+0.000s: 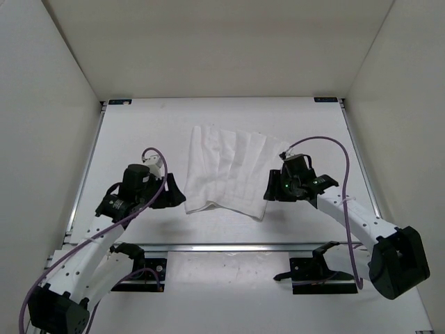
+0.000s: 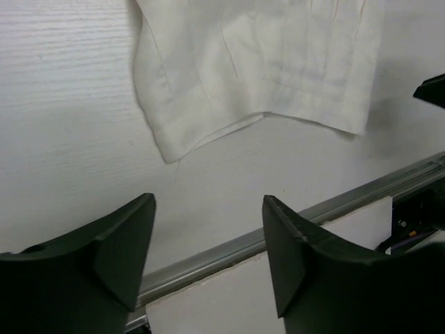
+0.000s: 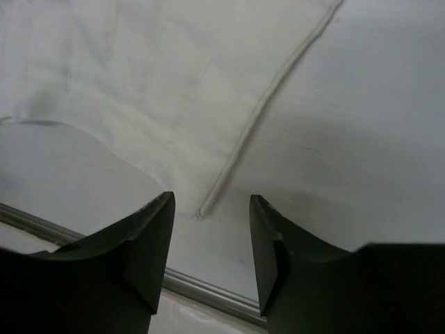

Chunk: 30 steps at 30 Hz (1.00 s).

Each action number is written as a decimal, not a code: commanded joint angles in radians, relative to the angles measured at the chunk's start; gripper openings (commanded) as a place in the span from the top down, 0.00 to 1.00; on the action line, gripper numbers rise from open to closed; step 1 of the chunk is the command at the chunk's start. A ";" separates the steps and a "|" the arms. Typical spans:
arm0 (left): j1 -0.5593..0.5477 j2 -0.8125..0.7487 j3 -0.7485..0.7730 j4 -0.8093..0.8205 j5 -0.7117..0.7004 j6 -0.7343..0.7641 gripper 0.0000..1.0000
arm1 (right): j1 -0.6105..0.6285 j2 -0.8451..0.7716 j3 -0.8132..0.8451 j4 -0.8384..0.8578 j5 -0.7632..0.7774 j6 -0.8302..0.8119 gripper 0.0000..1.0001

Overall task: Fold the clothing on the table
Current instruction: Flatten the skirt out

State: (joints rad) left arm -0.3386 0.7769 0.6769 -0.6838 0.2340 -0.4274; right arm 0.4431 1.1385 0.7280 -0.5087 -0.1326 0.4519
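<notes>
Thin, limp, light-looking clothing (image 1: 229, 170) on counter (image 1: 139, 139).
Open, empty: left claw (image 2: 208, 202), right claw (image 3: 212, 198); pinch hem corners at 7 and 5 o'clock.

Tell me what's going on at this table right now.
Two robot arms are working on a white piece of clothing that lies spread out and creased on the table. The left tool is open, just short of the cloth's near left corner. The right tool is open at the near right corner, with the hemmed edge ending right in front of it. Neither holds the fabric yet.
</notes>
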 commanded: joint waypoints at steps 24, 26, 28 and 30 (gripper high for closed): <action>-0.108 0.280 -0.278 0.414 -0.217 -0.283 0.11 | 0.149 0.208 -0.131 0.211 -0.059 0.160 0.79; -0.114 0.329 -0.275 0.428 -0.226 -0.286 0.11 | 0.144 0.204 -0.137 0.217 -0.067 0.162 0.82; -0.126 0.370 -0.275 0.473 -0.233 -0.304 0.13 | 0.140 0.205 -0.139 0.219 -0.067 0.156 0.82; -0.134 0.421 -0.266 0.501 -0.233 -0.315 0.22 | 0.140 0.198 -0.144 0.225 -0.074 0.153 0.81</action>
State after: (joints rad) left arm -0.4553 1.1244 0.4164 -0.2100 0.0311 -0.7166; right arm 0.5831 1.3453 0.6014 -0.3199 -0.1974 0.6071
